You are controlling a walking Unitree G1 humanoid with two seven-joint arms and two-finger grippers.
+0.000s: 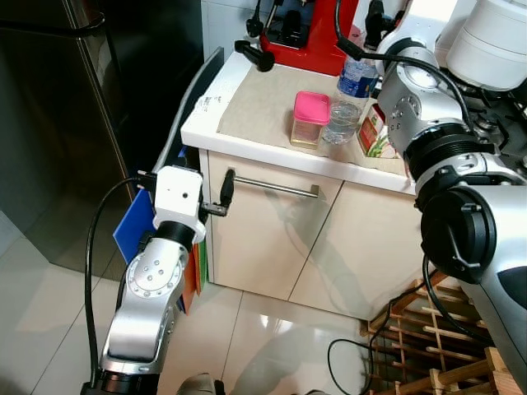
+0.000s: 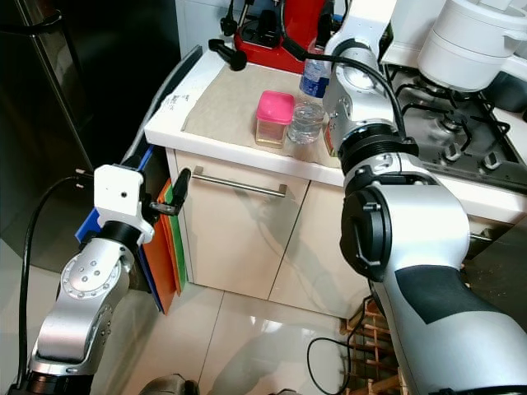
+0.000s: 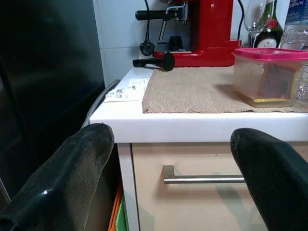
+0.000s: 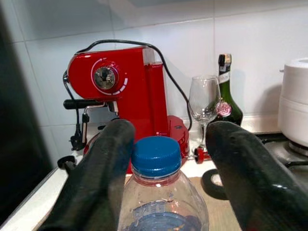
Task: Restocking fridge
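Water bottle (image 4: 161, 192) with a blue cap stands on the beige mat (image 1: 263, 107) near the front edge of the counter (image 1: 216, 129), just beside a pink-lidded container (image 1: 309, 118). The right gripper (image 4: 166, 159) is raised over the counter with its fingers spread wide, one on either side of the cap; whether they touch the bottle is hard to tell. Toward the counter's back edge stand a red coffee machine (image 4: 122, 91), a wine glass (image 4: 203, 103) and a dark bottle (image 4: 226, 91). The left gripper (image 3: 171, 173) hovers in front of the front edge, before the drawer handle (image 1: 272, 187), fingers wide apart and holding nothing. The dark fridge (image 1: 82, 115) stands off the counter's left end.
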